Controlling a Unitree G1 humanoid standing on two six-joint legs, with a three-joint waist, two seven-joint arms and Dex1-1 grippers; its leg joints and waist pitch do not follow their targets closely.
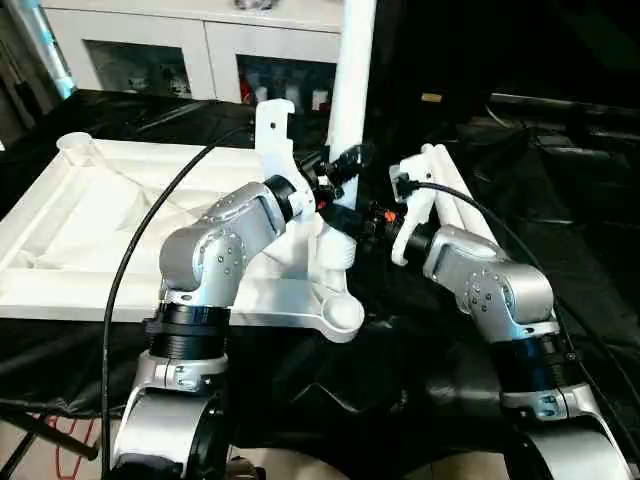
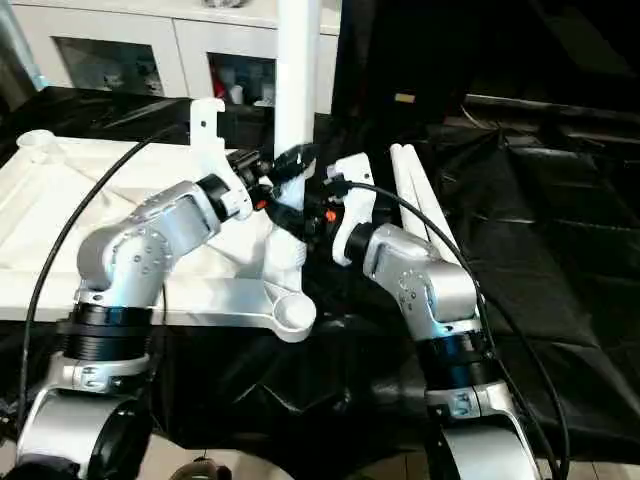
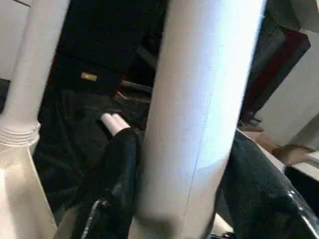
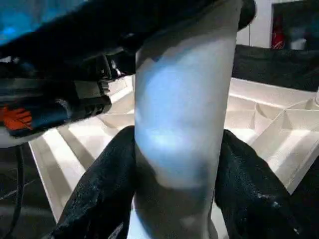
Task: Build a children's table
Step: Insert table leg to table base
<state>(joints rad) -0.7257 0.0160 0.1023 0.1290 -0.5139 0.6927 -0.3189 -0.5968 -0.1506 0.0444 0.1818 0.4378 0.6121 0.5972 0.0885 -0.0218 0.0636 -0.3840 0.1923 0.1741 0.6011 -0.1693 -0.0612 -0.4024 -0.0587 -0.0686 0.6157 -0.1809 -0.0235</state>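
I've got both pincers, left pincer (image 1: 340, 165) and right pincer (image 1: 372, 222), clenched round the upright leg (image 1: 350, 90) standing in the tabletop (image 1: 120, 210) corner socket (image 1: 335, 250), forearms angled inward, wrists cocked up, so I'd keep it vertical and press straight down while twisting.

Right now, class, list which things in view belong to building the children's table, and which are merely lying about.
Belonging to the job:
- tabletop, underside up
- upright leg, held by both grippers
- spare legs on the black cloth
- left gripper
- right gripper

Just about:
- glass-door cabinet
- black cloth
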